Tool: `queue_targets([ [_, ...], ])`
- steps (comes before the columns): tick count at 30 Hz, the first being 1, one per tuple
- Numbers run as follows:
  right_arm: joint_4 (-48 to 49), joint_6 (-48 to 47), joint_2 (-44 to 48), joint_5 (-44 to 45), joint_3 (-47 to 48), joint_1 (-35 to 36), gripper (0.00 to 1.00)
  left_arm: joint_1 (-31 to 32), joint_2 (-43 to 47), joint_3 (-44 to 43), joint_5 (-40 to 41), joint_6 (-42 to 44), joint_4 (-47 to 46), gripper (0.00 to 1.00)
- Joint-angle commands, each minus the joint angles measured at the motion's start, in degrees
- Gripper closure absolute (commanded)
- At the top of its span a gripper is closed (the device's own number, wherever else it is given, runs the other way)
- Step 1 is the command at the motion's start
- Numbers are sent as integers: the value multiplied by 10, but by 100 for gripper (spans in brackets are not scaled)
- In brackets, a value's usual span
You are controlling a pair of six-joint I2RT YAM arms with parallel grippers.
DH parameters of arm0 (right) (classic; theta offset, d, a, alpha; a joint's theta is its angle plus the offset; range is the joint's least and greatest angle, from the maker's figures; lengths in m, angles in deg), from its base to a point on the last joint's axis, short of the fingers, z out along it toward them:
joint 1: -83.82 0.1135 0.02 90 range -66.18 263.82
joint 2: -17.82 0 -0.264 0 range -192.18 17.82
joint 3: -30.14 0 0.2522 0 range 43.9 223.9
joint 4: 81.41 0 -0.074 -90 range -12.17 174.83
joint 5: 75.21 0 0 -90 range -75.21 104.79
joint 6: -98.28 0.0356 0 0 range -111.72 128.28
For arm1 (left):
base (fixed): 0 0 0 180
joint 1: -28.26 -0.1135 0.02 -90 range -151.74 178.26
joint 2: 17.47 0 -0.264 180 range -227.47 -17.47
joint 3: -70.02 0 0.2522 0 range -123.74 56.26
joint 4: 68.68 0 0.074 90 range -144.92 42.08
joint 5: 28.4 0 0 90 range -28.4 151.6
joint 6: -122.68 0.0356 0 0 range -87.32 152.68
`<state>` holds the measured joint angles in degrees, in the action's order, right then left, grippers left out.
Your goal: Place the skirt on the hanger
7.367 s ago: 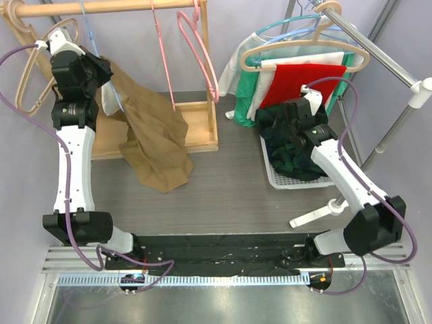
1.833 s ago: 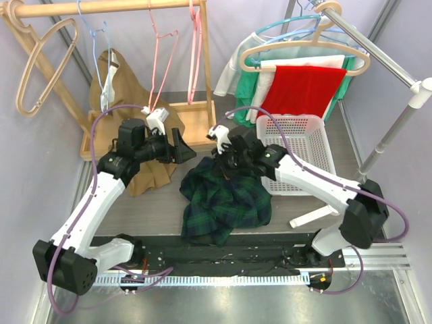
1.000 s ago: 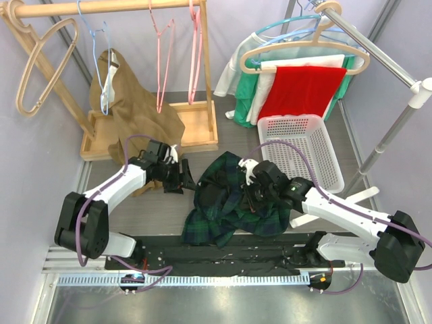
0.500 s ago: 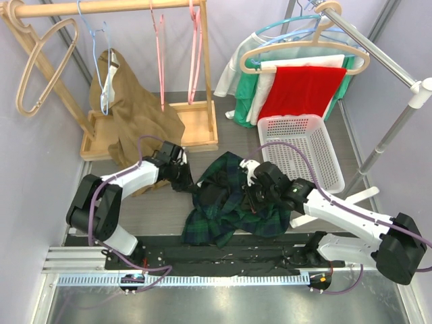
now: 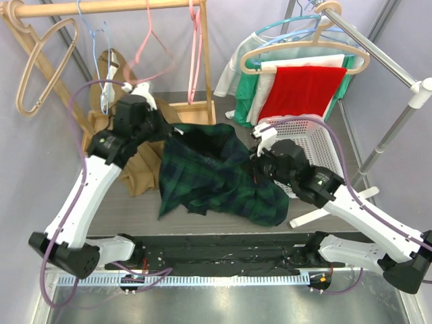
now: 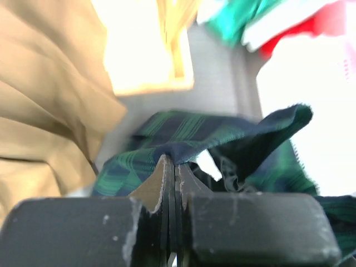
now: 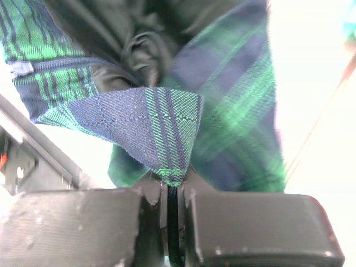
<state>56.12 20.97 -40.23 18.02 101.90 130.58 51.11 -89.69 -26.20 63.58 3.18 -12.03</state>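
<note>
1. From the top external view, one green-and-navy plaid skirt (image 5: 209, 172) hung spread in the air between the two arms, above the grey surface (image 5: 138, 210). Its left corner was up by the wooden rack (image 5: 196, 131) and its right corner was beside the white basket (image 5: 307, 138). Whether the low hem touched the surface could not be told.
2. That view hid both sets of fingertips behind cloth at the left gripper (image 5: 164, 135) and the right gripper (image 5: 259, 160).
3. The left wrist view showed the left fingers (image 6: 161, 178) pressed together on a folded edge of the skirt, with one tan garment (image 6: 44, 111) just beside it.
4. The right wrist view showed the right fingers (image 7: 150, 194) pinched tight on a hem corner. A zip (image 7: 61, 65) ran across the cloth above them.
5. The wooden rail carried four hangers: one beige hanger (image 5: 24, 81), one blue hanger (image 5: 92, 42) and two pink hangers (image 5: 195, 47).
6. The metal rail held at least three more hangers, one of them a cream hanger (image 5: 304, 50) bearing a red cloth (image 5: 300, 84).
</note>
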Motion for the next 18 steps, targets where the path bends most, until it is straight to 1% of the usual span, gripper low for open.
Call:
queue_targets([
  [1, 83, -62, 24, 56, 52, -2, 99, -4, 39, -68, 65, 25, 39, 100],
  [3, 96, -67, 22, 36, 57, -3, 99, -4, 42, -78, 53, 19, 49, 100],
  [5, 98, -58, 17, 12, 55, -2, 99, -4, 49, -69, 44, 14, 56, 100],
  [8, 95, -37, 14, -51, 26, -2, 98, -4, 69, -24, 36, 0, 53, 100],
  [9, 94, -29, 14, -59, 13, -2, 97, -4, 75, -11, 33, -6, 50, 100],
  [11, 95, -12, 16, -80, -35, -1, 96, -4, 91, 33, 25, -8, 43, 100],
  [15, 114, 37, 22, -91, -137, -1, 96, -4, 114, 102, -1, -14, 11, 100],
  [16, 124, 45, 21, -90, -148, -2, 96, -4, 117, 124, -7, -14, 7, 100],
  [17, 127, 51, 21, -85, -159, -1, 95, -4, 119, 133, -7, -14, 4, 100],
  [18, 131, 56, 21, -77, -176, -2, 91, -4, 122, 141, -7, -13, 5, 100],
])
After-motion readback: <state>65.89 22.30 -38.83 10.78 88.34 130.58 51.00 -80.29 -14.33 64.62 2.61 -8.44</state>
